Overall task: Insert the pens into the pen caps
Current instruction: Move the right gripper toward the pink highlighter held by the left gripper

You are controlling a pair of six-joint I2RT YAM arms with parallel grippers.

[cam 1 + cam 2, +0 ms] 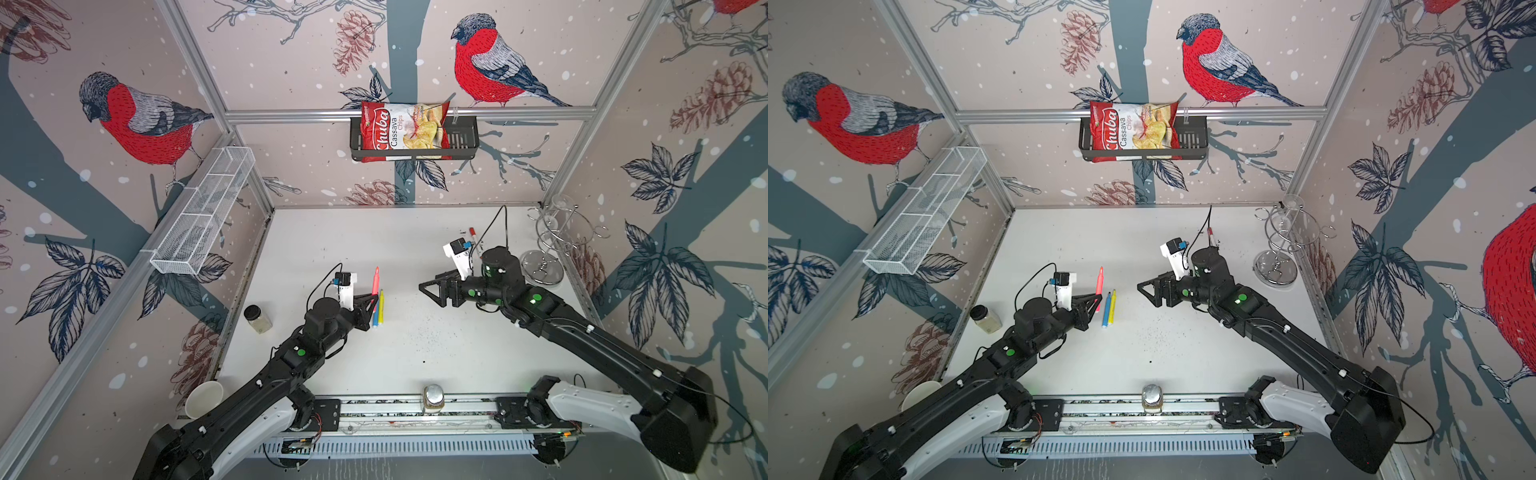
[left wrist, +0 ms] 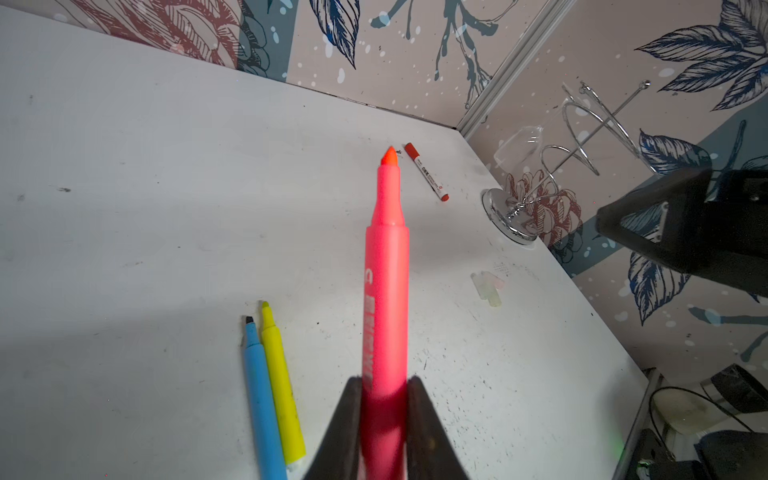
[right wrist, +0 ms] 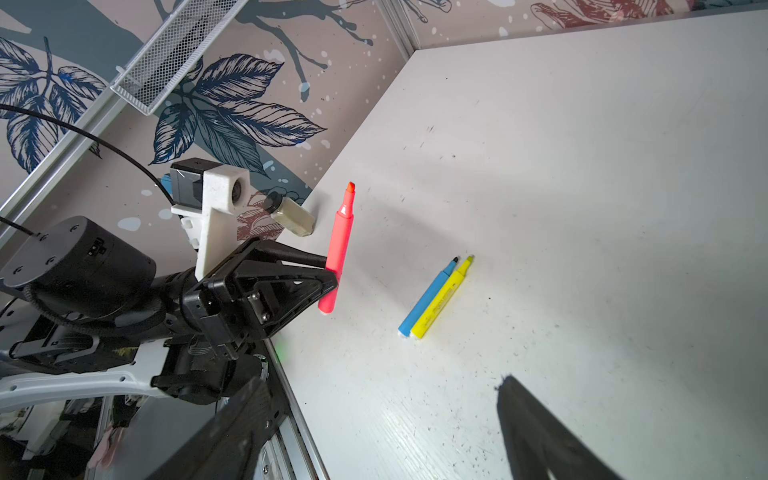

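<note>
- A small jar (image 1: 257,319) with a dark lid stands at the left edge of the tabletop (image 1: 415,357), apart from the pens.
- The left tool (image 1: 375,300) is clamped on the lower part of the pink-red pen (image 1: 376,280). The left wrist view shows both fingers (image 2: 349,419) pressed against its barrel.
- That pen is lifted off the tabletop, its orange tip bare and pointing toward the back wall.
- Just right of the left tool, the blue pen (image 1: 375,320) and the yellow pen (image 1: 381,306) lie on the tabletop. They are side by side and touching, both uncapped, tips toward the back wall.
- A second jar (image 1: 433,399) sits on the front rail, near the middle.
- The right tool (image 1: 429,286) hangs above the middle of the tabletop, facing the left tool. Its fingers (image 3: 536,428) stand wide apart with nothing between them.
- A small cluster of translucent whitish pen caps (image 2: 488,286) lies on the tabletop close to the right tool. I can't make them out in either top view.
- The white-barrelled pen (image 1: 473,237) lies farther back on the right, red at both ends, well apart from the other pens.
- A chrome wire stand (image 1: 544,253) holding an upturned glass occupies the back right corner, near the white pen.
</note>
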